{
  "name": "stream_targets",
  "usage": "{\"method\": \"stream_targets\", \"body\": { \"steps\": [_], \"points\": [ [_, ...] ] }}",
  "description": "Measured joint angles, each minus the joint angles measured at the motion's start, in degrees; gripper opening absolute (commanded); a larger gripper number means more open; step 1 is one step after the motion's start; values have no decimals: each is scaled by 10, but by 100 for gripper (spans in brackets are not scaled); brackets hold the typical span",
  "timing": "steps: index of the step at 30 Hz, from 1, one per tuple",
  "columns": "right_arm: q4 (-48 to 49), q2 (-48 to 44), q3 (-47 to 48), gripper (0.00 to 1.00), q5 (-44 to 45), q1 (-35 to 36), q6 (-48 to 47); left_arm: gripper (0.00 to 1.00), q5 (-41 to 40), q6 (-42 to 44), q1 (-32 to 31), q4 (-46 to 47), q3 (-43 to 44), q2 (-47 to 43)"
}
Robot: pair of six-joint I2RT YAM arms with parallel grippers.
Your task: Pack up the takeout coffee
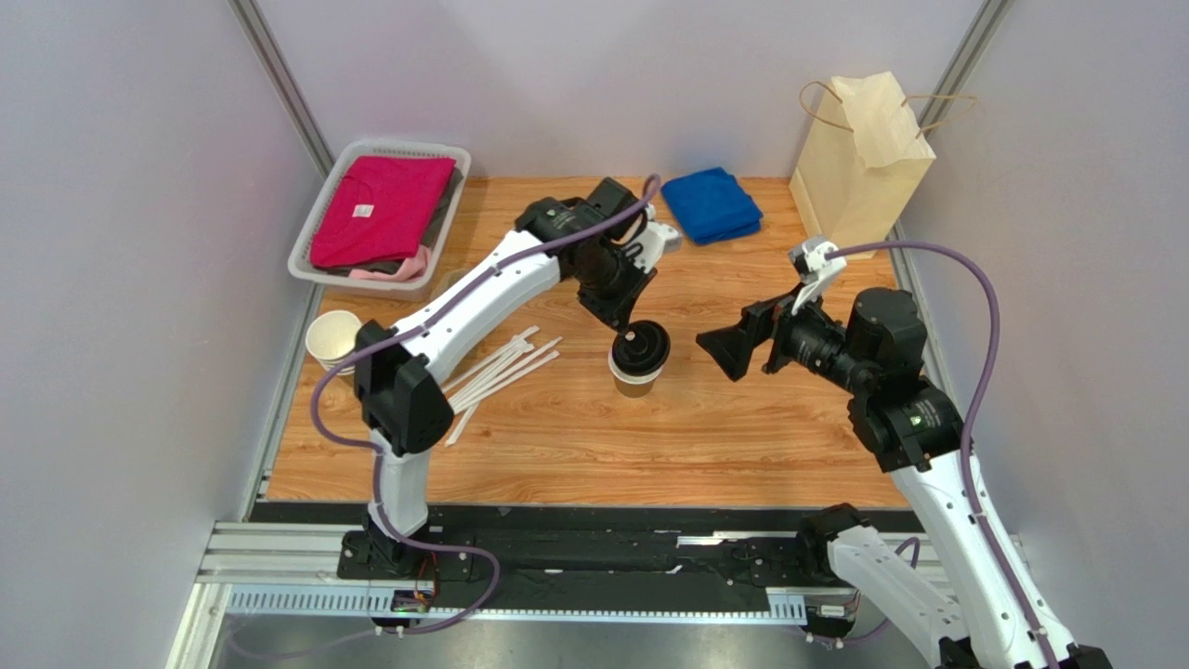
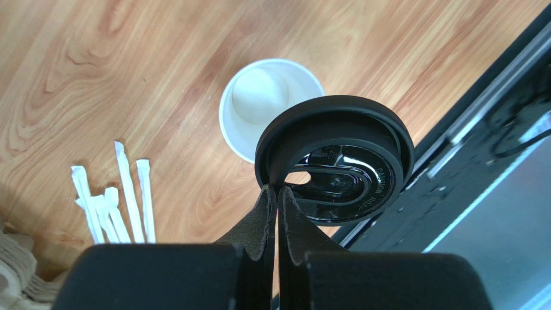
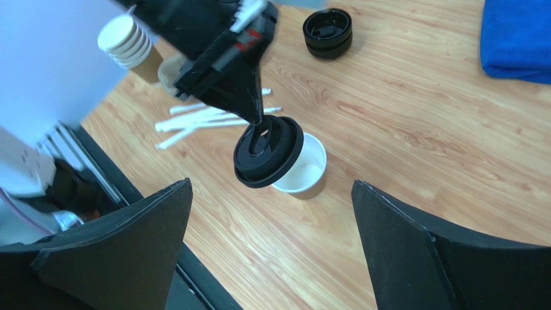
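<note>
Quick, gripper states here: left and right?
Left gripper: shut on the lid, over the cup.
Right gripper: open, empty.

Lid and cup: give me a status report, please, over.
Left gripper shut on lid, tilted over open cup, not seated. Right gripper open, empty, beside the cup. Nothing in the way.

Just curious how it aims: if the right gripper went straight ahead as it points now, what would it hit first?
Probably the black lid, pinched by the left gripper and tilted over the paper cup. Height is hard to judge, so the right gripper might meet the cup instead.
</note>
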Motion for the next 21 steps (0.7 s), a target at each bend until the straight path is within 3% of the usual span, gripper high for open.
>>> {"method": "stream_targets", "body": {
  "steps": [9, 13, 18, 21],
  "points": [
    [-80, 52, -4, 99, -107, 0, -165, 0, -89, 68, -31, -87, 118, 108],
    [-117, 106, -4, 100, -123, 0, -191, 0, -121, 84, -37, -102, 155, 119],
    [-127, 101, -4, 100, -132, 0, -225, 0, -137, 100, -40, -111, 170, 127],
    [-127, 94, -4, 90, -136, 5, -254, 0, -137, 109, -42, -114, 186, 140]
  ]
}}
